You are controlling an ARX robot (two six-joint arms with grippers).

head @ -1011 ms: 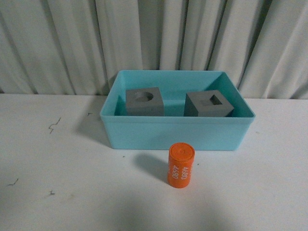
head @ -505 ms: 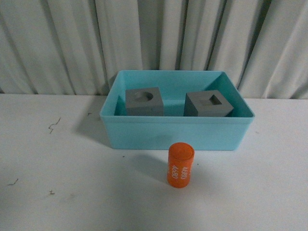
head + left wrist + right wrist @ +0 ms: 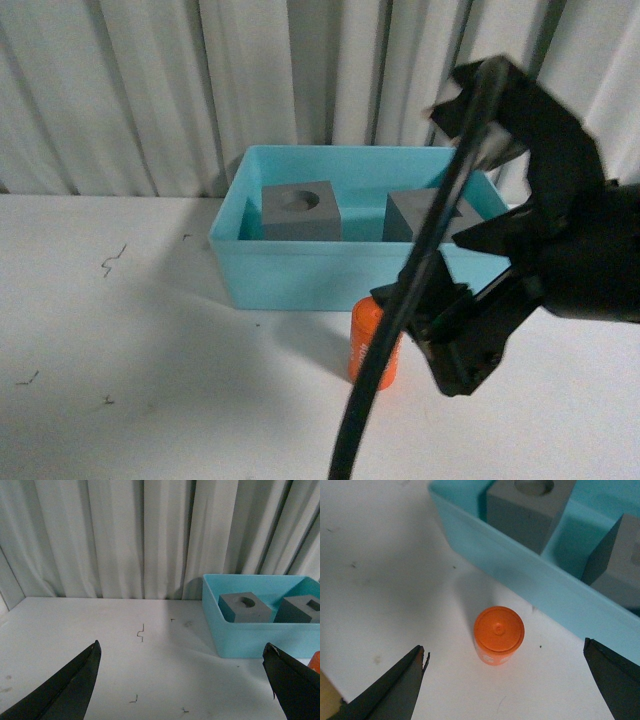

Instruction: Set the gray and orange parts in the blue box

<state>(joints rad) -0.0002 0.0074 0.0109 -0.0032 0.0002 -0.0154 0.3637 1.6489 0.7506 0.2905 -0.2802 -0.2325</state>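
Hovering over the cylinder (image 3: pixel 498 630), your right gripper (image 3: pixel 503 649) has its jaws spread wide and grips nothing. The right wrist view looks down on the orange round top, which sits between the two black fingers and touches neither. From the front, the right arm and its black cable (image 3: pixel 420 280) fill the 3 o'clock half of the scene and hide part of the cylinder. The cylinder stands upright on the white table (image 3: pixel 150 350), just outside the box (image 3: pixel 300 275), at the 6 o'clock side of its near wall.

Your left gripper (image 3: pixel 181 646) is also spread apart and empty. It hangs above bare table, well off toward 9 o'clock of the box, and does not show in the front view.

Beyond the cylinder, the turquoise box holds both gray parts. The round-recess cube (image 3: pixel 300 212) rests toward 9 o'clock inside it. The square-recess cube (image 3: pixel 415 215) rests toward 3 o'clock, partly behind the arm. The two cubes sit apart from each other. A pale pleated curtain (image 3: pixel 150 90) closes the scene at 12 o'clock.

By this layout, two of the three parts are done. Only the cylinder remains: you would need to lower, close on it, lift it over the near wall and let go inside.
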